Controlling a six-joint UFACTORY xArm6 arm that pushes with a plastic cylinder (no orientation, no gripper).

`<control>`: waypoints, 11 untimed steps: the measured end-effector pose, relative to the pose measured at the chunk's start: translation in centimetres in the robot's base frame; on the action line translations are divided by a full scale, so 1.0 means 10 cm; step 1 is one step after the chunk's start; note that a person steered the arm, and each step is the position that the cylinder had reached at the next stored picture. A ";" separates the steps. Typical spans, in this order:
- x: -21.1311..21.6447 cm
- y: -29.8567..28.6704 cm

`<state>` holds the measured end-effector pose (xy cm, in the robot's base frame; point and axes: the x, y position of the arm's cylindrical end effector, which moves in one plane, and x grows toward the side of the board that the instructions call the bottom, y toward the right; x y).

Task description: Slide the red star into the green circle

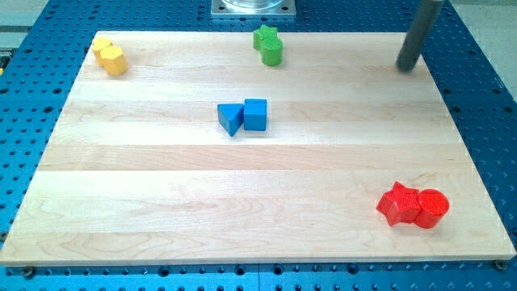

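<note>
Zero contact yet: tool holds nothing, red star well below it, green circle to its left; approach step, next get behind star.

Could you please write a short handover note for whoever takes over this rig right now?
My tip rests near the board's top right, touching no block.
Red star sits at the bottom right, against the red cylinder.
Green circle is at the top centre, touching the green star.
Done: nothing yet.
Left: get behind the red star and push it across to the green circle.
</note>
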<state>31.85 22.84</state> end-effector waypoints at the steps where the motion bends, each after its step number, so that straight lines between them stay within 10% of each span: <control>1: 0.55 -0.29; 3: 0.76 0.12; 5: 1.90 1.16; 7: 2.56 0.44; 11: 2.33 -1.01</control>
<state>55.20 12.73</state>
